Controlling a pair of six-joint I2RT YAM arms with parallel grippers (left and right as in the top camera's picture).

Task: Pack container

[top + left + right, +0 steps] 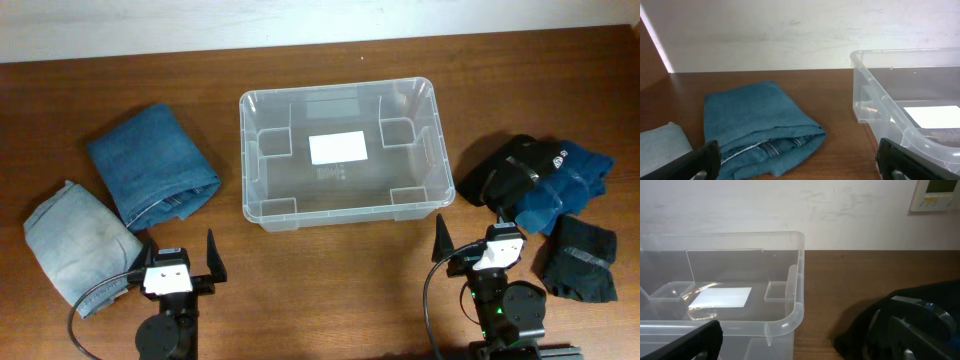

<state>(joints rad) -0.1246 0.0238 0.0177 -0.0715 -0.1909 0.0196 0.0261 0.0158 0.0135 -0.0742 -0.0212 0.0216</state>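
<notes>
Dark wood table, seen from above. Nearest, the left gripper and right gripper both have their fingers spread wide, holding nothing. Beyond them the clear container rests mid-table, between folded jeans at left and dark clothes at right.

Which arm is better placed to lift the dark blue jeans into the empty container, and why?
Left. The dark jeans lie left of the container, just ahead of the left arm, whose jaws stand open. The right arm sits to the right of the container, beside the dark clothes.
</notes>
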